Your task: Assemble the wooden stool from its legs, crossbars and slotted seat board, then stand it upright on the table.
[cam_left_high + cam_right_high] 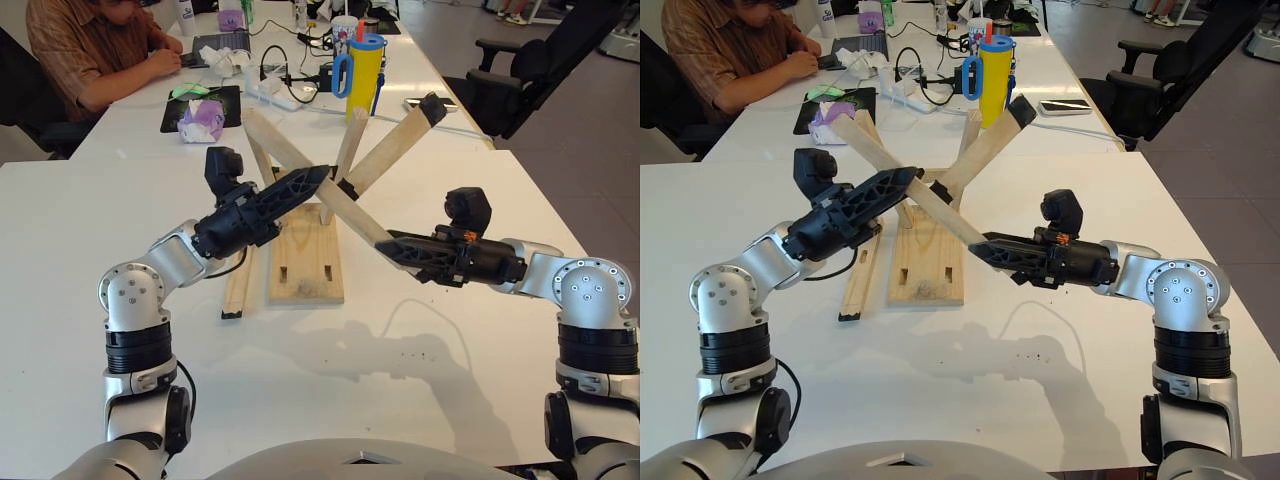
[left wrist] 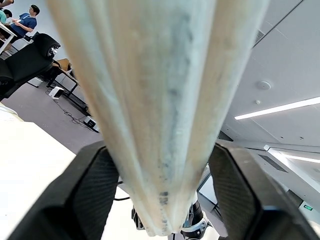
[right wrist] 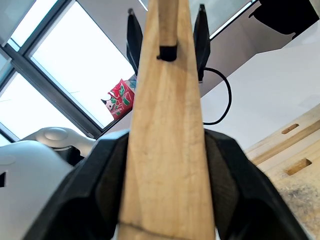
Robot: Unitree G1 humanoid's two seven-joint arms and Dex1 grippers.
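My left gripper (image 1: 322, 178) is closing on a wooden leg (image 1: 400, 140). My right gripper (image 1: 385, 241) is shut on the same leg (image 1: 290, 155), which slants up to the left. The leg and a crossbar meet above the slotted seat board (image 1: 305, 265), which lies flat on the table. A third wooden piece (image 1: 350, 145) rises from the seat board behind them; how it is joined is hidden. In the right wrist view the held leg (image 3: 167, 150) has the crossbar's black end against it, between the left gripper's fingers (image 3: 201, 35).
A loose wooden bar (image 1: 238, 285) lies on the table left of the seat board. Behind the stool parts stand a yellow bottle (image 1: 363, 75), cables and a purple cloth (image 1: 200, 120). A person sits at the far left. An office chair (image 1: 520, 70) stands at the far right.
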